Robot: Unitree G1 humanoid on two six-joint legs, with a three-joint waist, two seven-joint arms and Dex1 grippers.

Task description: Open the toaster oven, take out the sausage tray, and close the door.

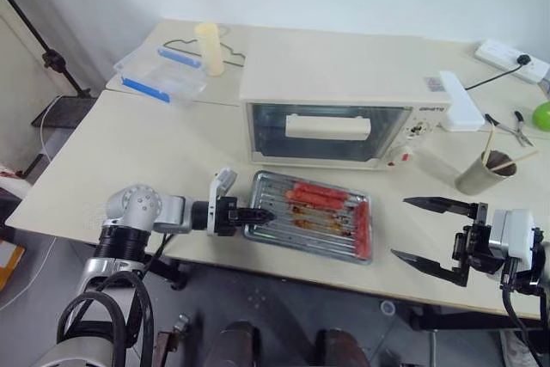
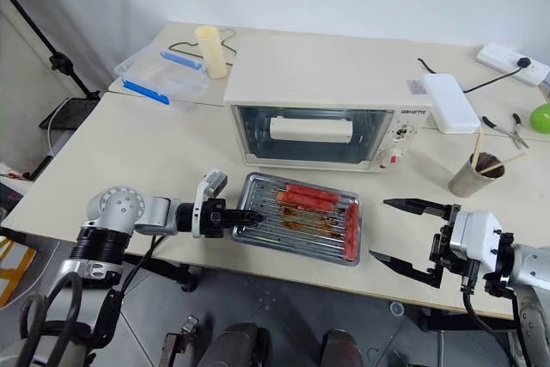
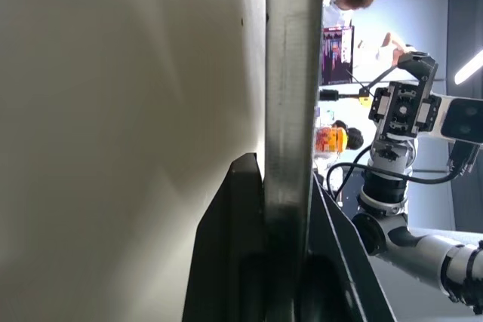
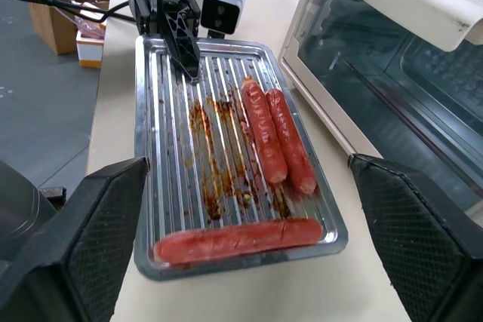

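The toaster oven (image 1: 344, 83) stands at the middle of the table, its glass door (image 1: 327, 131) shut. In front of it the sausage tray (image 4: 173, 133) lies flat on the table with three red sausages (image 1: 320, 195) on it. My left gripper (image 1: 268, 212) reaches in level from the left and is shut on the tray's left rim (image 3: 288, 111), one finger on each side of it. My right gripper (image 1: 400, 228) hangs open just right of the tray by the table's front edge, holding nothing and pointing at the tray.
A clear plastic box with blue clips (image 1: 163, 72) and a cream cylinder (image 1: 210, 47) stand at the back left. Right of the oven are a white box (image 1: 460, 100), a cup with sticks (image 1: 483, 174), pliers (image 1: 514, 129) and a power strip (image 1: 513, 59).
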